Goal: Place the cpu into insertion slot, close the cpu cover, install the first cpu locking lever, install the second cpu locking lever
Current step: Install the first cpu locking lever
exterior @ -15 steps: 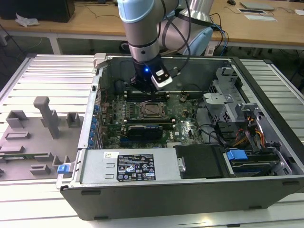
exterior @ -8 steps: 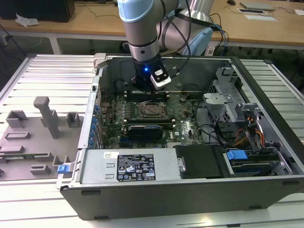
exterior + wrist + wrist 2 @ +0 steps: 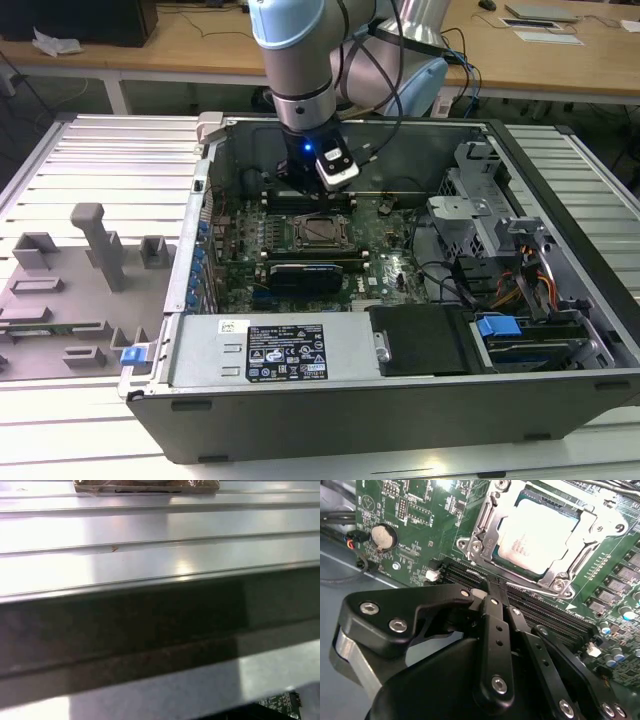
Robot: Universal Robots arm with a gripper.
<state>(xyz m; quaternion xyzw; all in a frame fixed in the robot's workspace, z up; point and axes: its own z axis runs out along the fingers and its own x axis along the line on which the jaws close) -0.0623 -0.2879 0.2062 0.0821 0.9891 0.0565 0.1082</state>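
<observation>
The cpu [image 3: 535,532], a dull silver square, lies in the insertion slot [image 3: 322,232] on the green board. The silvery cpu cover [image 3: 487,527] is down around it, with the chip's top showing through its window. A thin wire locking lever [image 3: 540,588] runs along the socket's edge nearest the gripper. My gripper [image 3: 489,591] is shut, with its black fingertips right at the end of that lever, just beside the socket's corner. In the exterior view the gripper [image 3: 305,188] hangs low inside the case, just behind the socket.
Long black memory slots [image 3: 555,615] lie under the fingers, and a coin battery [image 3: 385,536] sits off to the side. A black fan-card [image 3: 315,272], the power supply [image 3: 280,350] and a drive cage [image 3: 480,215] crowd the case. Grey fixtures [image 3: 80,280] stand at the exterior view's left.
</observation>
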